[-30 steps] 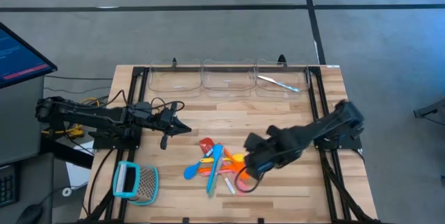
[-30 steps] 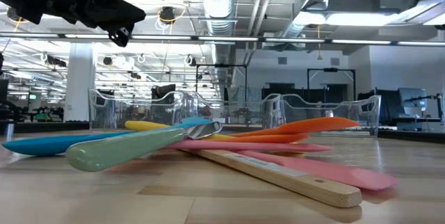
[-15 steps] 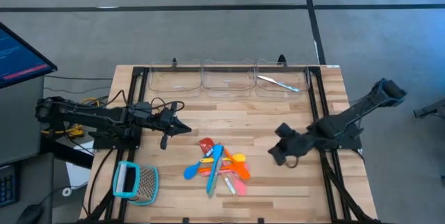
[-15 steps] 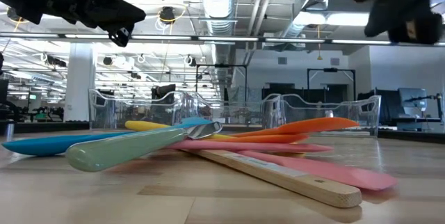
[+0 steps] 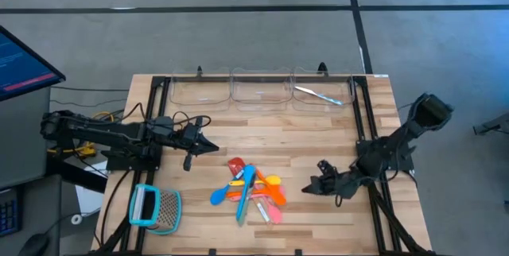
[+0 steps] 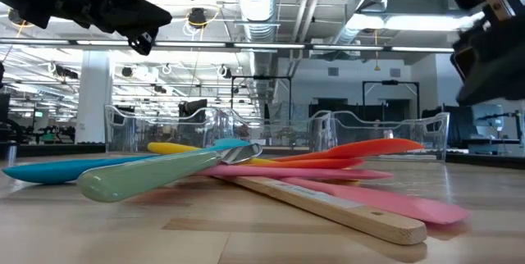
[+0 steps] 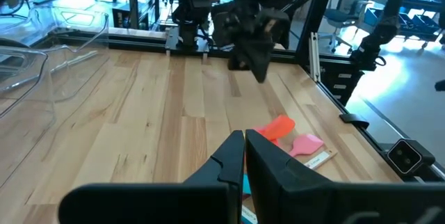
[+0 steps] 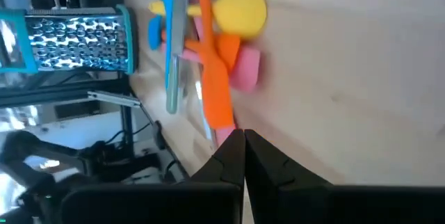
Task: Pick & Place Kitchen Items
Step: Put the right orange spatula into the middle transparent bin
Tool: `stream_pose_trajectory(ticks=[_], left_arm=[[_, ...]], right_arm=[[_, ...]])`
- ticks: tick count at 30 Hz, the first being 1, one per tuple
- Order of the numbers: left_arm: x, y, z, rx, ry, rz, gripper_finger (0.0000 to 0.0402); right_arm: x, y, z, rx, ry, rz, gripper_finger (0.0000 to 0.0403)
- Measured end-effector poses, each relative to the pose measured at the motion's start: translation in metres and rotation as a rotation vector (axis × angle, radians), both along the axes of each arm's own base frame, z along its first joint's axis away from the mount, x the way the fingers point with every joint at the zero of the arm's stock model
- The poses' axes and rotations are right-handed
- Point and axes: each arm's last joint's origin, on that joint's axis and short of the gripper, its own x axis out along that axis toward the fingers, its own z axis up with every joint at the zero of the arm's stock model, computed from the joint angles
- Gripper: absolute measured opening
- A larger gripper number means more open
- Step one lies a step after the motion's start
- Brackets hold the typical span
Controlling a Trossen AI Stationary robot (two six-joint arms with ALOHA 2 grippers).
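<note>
No readable text, label, brand, number or sign anywhere; only illegible lines on the monitor [image 5: 24, 64] at the table's left and faint, unreadable print on a wooden handle [image 6: 344, 209].

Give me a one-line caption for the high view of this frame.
Both shut end effectors, left and right, flank a pile of colourful utensils; teal-framed grater near the front-left corner of the table.

Wooden desk [image 5: 318, 129], pale planks. Along its far edge, three clear bins [image 5: 260, 87] in a row, a silvery piece [image 5: 318, 95] in the right one. Near the front middle, a heap of coloured utensils [image 5: 250, 188]. At the front left, a teal-framed grater [image 5: 155, 207], lying flat.
</note>
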Motion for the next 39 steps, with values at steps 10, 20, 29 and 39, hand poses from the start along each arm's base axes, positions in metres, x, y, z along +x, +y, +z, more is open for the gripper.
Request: stream_pose_trajectory(ticks=[10, 20, 29, 39], left_arm=[[0.0, 0.0, 0.0, 0.0, 0.0, 0.001, 0.0008], [0.0, 0.0, 0.0, -0.001, 0.004, 0.0, 0.0008], [0.0, 0.0, -0.001, 0.0, 0.007, 0.0, 0.0008], [0.0, 0.0, -0.001, 0.0, 0.008, 0.0, 0.0008]], right_arm=[[0.028, 0.02, -0.019, 0.188, -0.067, -0.068, 0.0001], [0.055, 0.033, -0.025, 0.21, 0.007, -0.138, 0.0], [0.051, 0.034, -0.012, 0.164, 0.087, -0.165, 0.0001], [0.046, 0.035, -0.017, 0.119, 0.221, -0.114, 0.0058]])
